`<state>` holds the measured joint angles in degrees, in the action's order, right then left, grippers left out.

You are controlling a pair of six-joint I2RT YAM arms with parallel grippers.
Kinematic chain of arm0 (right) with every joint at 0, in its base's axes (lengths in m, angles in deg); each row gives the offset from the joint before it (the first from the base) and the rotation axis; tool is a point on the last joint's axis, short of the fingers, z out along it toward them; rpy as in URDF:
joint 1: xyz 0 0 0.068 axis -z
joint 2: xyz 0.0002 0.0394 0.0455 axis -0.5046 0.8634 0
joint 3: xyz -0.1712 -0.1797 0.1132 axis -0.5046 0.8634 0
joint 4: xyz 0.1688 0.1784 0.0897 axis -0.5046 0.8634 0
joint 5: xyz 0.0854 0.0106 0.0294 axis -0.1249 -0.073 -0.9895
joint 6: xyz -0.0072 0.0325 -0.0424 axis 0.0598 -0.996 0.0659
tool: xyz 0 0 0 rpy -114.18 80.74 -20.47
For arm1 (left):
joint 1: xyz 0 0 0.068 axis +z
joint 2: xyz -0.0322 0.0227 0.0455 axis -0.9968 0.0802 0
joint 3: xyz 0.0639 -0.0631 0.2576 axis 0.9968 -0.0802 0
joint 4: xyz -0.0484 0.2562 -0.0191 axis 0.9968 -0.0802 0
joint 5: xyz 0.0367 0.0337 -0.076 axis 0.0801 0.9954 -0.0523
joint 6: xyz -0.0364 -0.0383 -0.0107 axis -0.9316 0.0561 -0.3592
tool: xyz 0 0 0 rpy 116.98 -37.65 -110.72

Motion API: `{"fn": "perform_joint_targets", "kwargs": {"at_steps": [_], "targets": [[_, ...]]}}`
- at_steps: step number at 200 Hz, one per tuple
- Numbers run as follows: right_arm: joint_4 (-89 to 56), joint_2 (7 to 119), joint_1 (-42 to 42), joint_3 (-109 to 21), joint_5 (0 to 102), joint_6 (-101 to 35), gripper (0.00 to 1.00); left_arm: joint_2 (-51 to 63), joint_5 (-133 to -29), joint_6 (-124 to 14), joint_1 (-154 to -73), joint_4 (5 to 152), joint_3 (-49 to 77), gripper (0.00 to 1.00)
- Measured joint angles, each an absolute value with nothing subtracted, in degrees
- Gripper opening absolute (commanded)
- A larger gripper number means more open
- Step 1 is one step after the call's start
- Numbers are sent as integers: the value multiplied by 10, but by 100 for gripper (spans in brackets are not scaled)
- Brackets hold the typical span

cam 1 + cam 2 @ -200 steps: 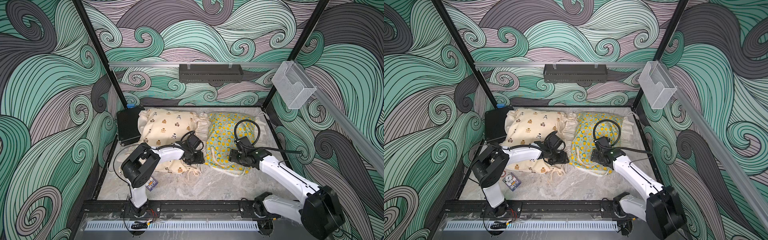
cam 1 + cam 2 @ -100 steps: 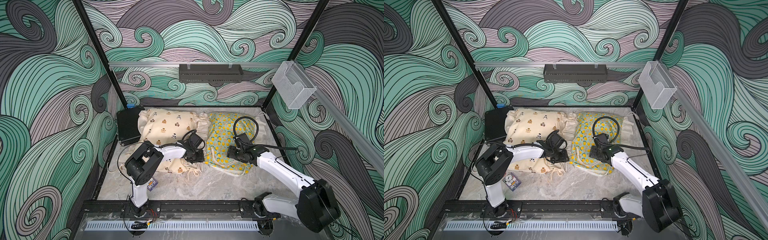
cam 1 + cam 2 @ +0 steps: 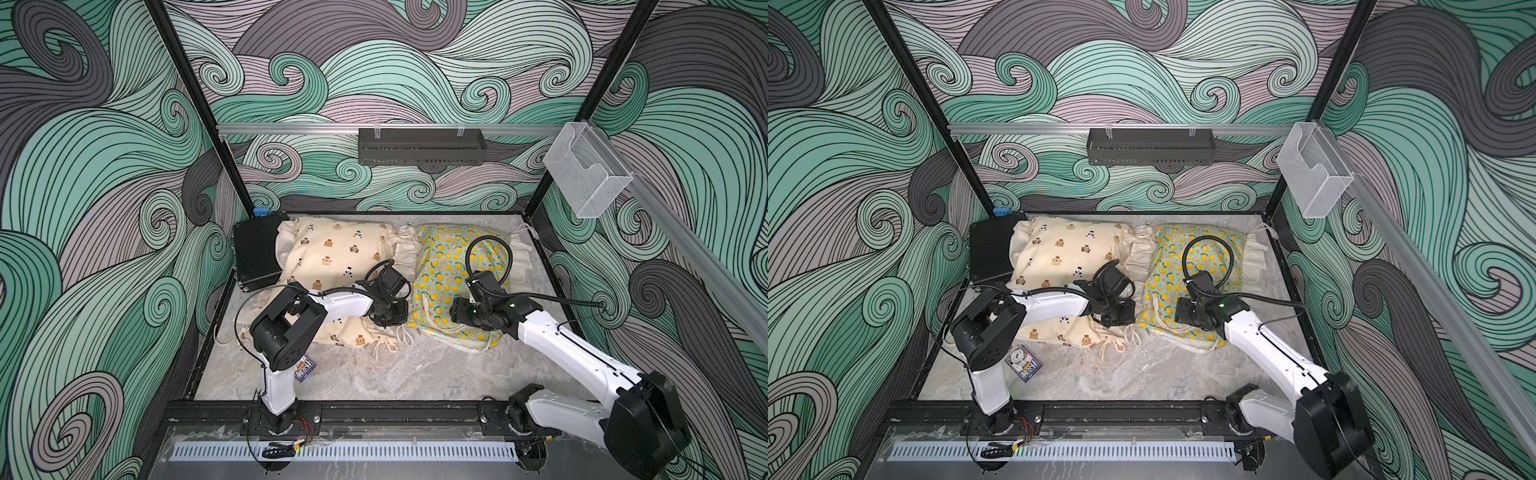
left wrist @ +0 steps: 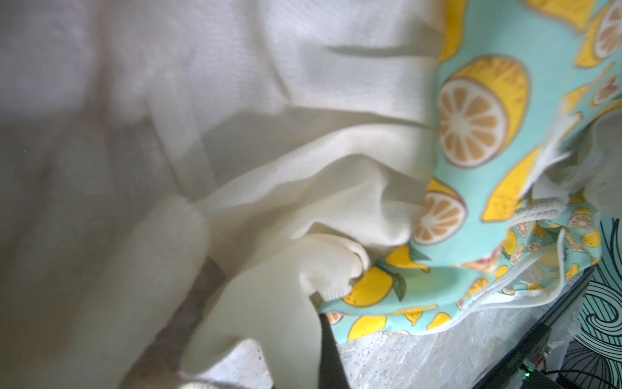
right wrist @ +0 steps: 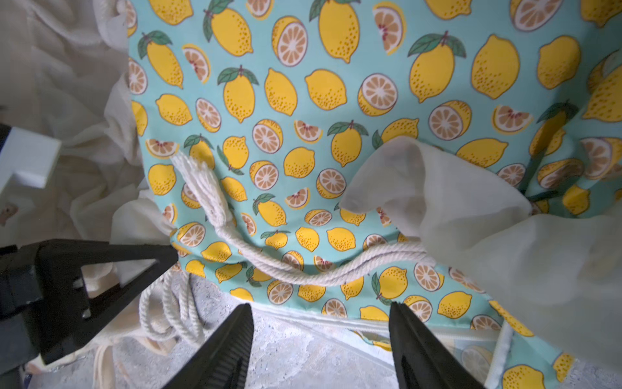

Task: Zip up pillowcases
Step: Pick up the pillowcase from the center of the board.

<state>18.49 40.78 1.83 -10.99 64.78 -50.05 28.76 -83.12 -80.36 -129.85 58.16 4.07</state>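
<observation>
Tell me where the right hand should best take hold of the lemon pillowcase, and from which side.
Grip the lemon pillowcase at its near hem, where a pale zipper seems to run. Come from the robot's side, low over the table: that edge lies flat, facing the open right hand, while the stuffed middle looks too thick to pinch.

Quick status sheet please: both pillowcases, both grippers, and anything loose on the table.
bear pillowcase: back left on the table
lemon pillowcase: beside it to the right, against the bear one's trim
left gripper: shut, down in the cream trim between them; grip unclear
right gripper: open, at the lemon pillowcase's near edge
cord: loose across the lemon print
card: flat on the table by the left arm
</observation>
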Motion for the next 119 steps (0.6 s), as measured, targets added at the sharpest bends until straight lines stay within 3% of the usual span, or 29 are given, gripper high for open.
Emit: {"fn": "perform_joint_targets", "kwargs": {"at_steps": [55,119], "targets": [[204,379,-38,-108,629,-499,65,245,-837,-818,-1301,576,41,0],[200,347,-109,-78,590,-520,52,191,-862,-863,-1302,581,18,0]]}}
